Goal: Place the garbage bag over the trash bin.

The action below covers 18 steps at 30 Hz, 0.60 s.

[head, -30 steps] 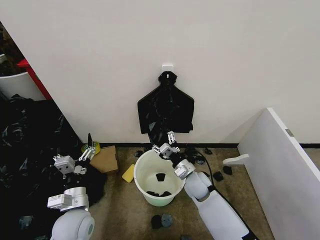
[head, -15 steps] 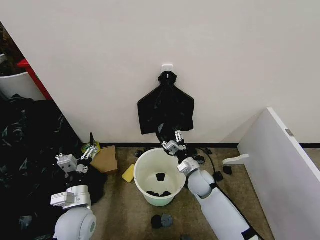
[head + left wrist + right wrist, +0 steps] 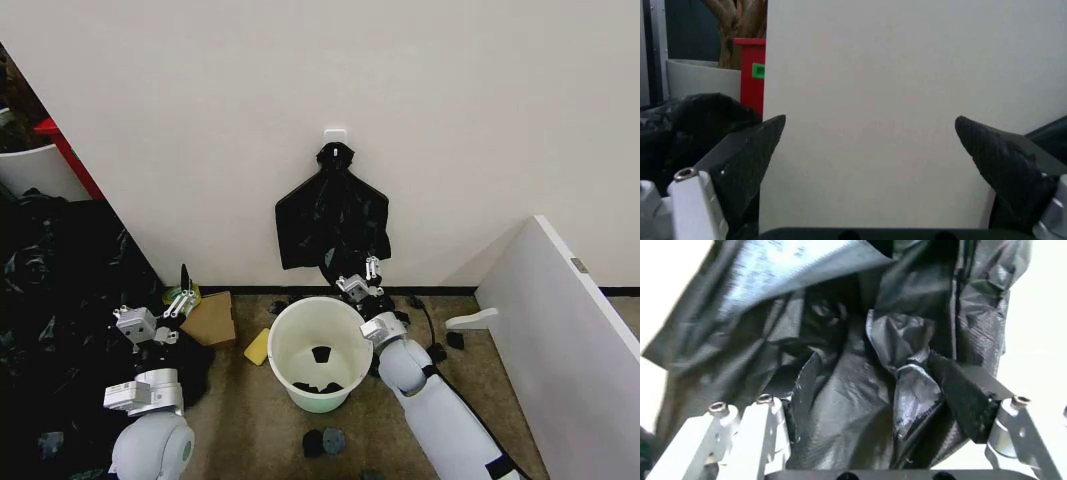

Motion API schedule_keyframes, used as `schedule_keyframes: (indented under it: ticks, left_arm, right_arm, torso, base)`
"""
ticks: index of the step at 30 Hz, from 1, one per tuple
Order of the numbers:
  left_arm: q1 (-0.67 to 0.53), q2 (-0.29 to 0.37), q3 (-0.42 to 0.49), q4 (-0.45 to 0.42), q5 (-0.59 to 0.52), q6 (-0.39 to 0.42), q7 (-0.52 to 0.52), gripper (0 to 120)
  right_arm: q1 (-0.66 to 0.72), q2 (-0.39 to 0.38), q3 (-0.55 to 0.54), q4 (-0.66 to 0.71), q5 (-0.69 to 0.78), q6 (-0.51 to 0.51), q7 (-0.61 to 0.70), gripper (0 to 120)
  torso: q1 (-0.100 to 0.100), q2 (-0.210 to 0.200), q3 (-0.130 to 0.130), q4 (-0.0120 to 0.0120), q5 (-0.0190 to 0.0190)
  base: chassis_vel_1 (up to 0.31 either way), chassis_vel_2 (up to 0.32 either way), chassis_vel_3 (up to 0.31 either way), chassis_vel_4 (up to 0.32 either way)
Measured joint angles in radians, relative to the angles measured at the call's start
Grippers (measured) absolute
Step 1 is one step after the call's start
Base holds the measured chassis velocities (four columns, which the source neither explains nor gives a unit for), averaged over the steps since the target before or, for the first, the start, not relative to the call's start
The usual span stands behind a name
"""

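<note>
The right claw (image 3: 361, 279) is spread around the lower folds of the garbage bag (image 3: 333, 222) hanging on the wall above the trash bin (image 3: 318, 352). Closing on one thin layer risks tearing or slipping. The left claw (image 3: 160, 317), spread, waits by the cardboard box (image 3: 212, 318).

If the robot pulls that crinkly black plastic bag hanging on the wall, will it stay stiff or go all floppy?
Probably floppy: the thin, glossy black garbage bag sags in folds and creases between the open right gripper fingers. It looks light, draping from a small white wall hook. Its shiny surface may be slippery.
</note>
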Motion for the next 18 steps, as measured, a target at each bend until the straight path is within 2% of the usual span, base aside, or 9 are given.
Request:
schedule_keyframes:
  ticks: [15, 16, 18]
  left_arm:
    - [0.002, -0.001, 0.006, -0.003, 0.004, 0.000, 0.001, 100]
    - [0.003, -0.001, 0.006, -0.004, 0.005, 0.000, 0.001, 100]
    - [0.004, -0.001, 0.006, -0.005, 0.006, 0.000, 0.001, 100]
  right_arm:
    - [-0.016, -0.003, 0.020, 0.037, -0.001, -0.053, 0.067, 59]
    - [-0.017, -0.002, 0.021, 0.038, -0.001, -0.053, 0.068, 52]
    - [-0.017, -0.001, 0.022, 0.039, -0.002, -0.053, 0.069, 50]
  torso:
    - [0.000, 0.000, 0.000, 0.0000, 0.0000]
    - [0.000, 0.000, 0.000, 0.0000, 0.0000]
    - [0.000, 0.000, 0.000, 0.0000, 0.0000]
  base:
    - [0.000, 0.000, 0.000, 0.000]
    - [0.000, 0.000, 0.000, 0.000]
    - [0.000, 0.000, 0.000, 0.000]
